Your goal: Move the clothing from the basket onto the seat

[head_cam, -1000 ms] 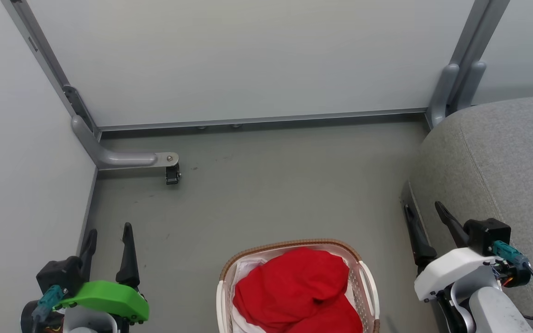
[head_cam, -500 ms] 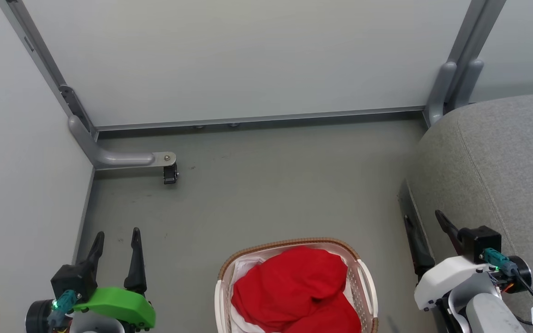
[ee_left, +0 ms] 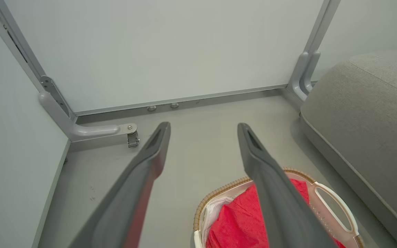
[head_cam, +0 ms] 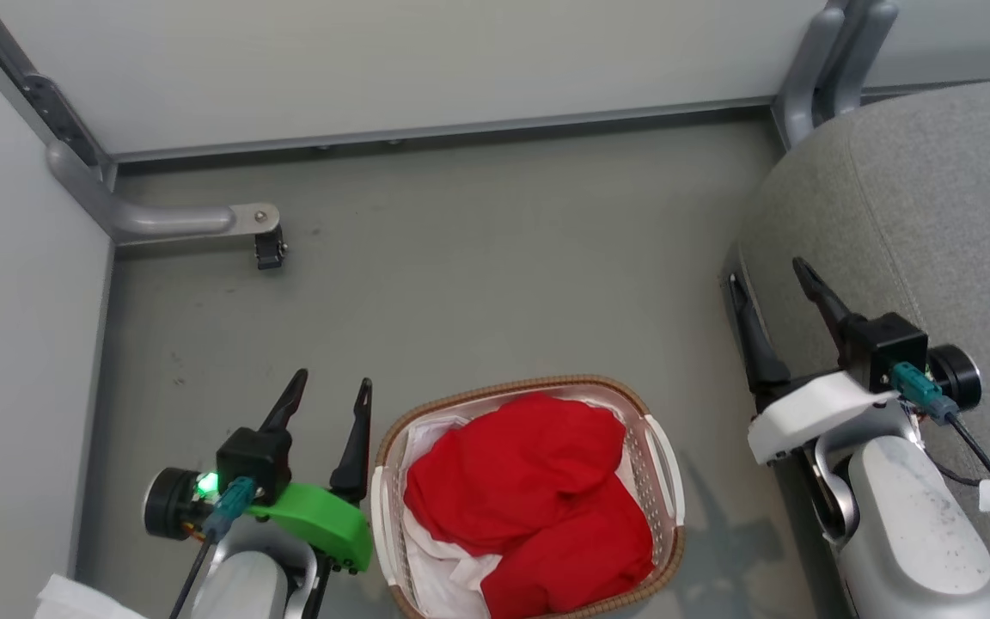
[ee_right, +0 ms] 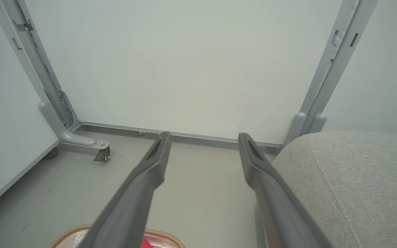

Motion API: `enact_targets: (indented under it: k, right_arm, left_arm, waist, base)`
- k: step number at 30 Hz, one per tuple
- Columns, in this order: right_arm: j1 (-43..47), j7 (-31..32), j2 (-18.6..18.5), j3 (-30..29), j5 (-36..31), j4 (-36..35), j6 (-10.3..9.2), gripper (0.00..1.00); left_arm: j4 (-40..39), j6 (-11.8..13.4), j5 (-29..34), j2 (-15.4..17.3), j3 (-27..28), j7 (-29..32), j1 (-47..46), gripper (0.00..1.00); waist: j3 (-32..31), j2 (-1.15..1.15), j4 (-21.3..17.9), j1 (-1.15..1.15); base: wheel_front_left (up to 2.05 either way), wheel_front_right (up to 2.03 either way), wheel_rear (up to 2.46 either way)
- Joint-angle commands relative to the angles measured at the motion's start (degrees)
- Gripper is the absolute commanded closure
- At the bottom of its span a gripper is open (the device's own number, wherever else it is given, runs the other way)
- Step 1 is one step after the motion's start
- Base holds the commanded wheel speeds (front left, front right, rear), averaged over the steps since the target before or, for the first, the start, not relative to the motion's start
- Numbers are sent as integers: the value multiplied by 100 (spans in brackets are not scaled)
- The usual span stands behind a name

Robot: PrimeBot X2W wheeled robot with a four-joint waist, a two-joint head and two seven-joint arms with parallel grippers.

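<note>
red clothing: piled in the basket, 6 o'clock in head view
seat: grey fabric, 2 o'clock
left gripper: fingers spread, just beside the basket at its 9 o'clock
right gripper: spread too, by the seat's edge, 3 o'clock

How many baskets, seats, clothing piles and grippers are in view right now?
Basket: 1
Seat: 1
Red clothing pile: 1, in the basket; separate garments cannot be counted
Grippers: 2, left gripper and right gripper, both open
Total: 5
</note>
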Motion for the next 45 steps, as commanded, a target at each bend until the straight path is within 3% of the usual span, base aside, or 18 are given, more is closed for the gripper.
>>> enact_targets:
  k: [1, 12, 24, 33, 45]
  right_arm:
    - [-156, -53, 6, 23, -111, -119, -4, 0]
    - [-839, -58, 49, -74, 145, -895, -4, 0]
    - [-1245, -59, 50, 35, 391, -1334, -4, 0]
    - [-1351, -59, 47, 246, 534, -1533, -4, 0]
    - [-1439, -59, 47, 419, 665, -1578, -4, 0]
  left_arm:
    - [71, -17, 69, 58, -146, -50, -228, 0]
    - [833, -17, -287, 220, -1377, -45, -1431, 0]
    - [1938, -17, -393, 391, -2577, -44, -2620, 0]
    - [3190, -15, -253, 379, -2956, -42, -3355, 0]
    - [4532, 311, -93, 114, -3117, 153, -4228, 0]
  waist:
    - [682, 26, -319, 0]
    - [2070, 26, -644, 0]
    - [3165, 26, -893, 0]
    - [3709, 26, -1068, 0]
    - [4088, 26, -1134, 0]
  base:
    - [0, 0, 0]
    - [0, 0, 0]
    - [0, 0, 0]
    - [0, 0, 0]
    - [0, 0, 0]
